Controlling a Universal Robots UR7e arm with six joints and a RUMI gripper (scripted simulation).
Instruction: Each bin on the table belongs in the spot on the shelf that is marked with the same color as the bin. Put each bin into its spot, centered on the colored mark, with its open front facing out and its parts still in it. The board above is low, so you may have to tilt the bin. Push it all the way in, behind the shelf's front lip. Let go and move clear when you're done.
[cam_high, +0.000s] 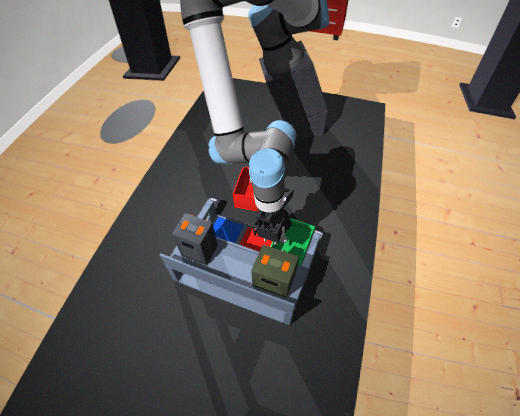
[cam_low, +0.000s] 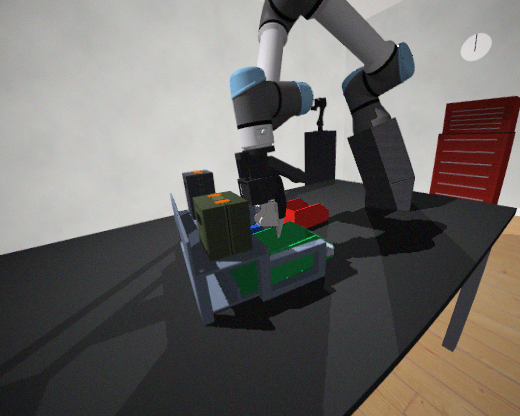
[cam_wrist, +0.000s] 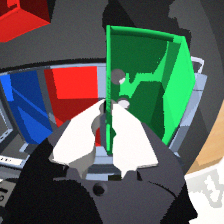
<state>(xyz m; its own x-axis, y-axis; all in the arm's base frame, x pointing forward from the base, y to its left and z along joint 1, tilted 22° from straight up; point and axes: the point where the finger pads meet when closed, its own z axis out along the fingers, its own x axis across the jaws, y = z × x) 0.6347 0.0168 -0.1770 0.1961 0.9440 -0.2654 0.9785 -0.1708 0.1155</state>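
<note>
Our green bin (cam_high: 300, 233) (cam_low: 287, 237) (cam_wrist: 142, 85) sits in the shelf's (cam_high: 235, 295) (cam_low: 320, 257) (cam_wrist: 184, 131) end nearest the table's (cam_high: 100, 345) (cam_low: 280, 370) right edge in the top view; our gripper's (cam_high: 278, 240) (cam_low: 278, 231) (cam_wrist: 109, 104) fingers pinch its side wall. Only the wrist view plainly shows us two grey parts (cam_wrist: 118, 76) inside.

My upper links (cam_high: 215, 75) (cam_low: 350, 30) are smooth pale grey-white tubes, ringed with thin black bands where they meet dark grey joints. Rounded light-blue caps (cam_high: 266, 167) (cam_low: 247, 81) close those joints. A white collar (cam_high: 270, 202) (cam_low: 255, 136) sits above my blocky black end effector (cam_high: 274, 242) (cam_low: 278, 235) (cam_wrist: 107, 102), whose pale fingers taper to points.
</note>
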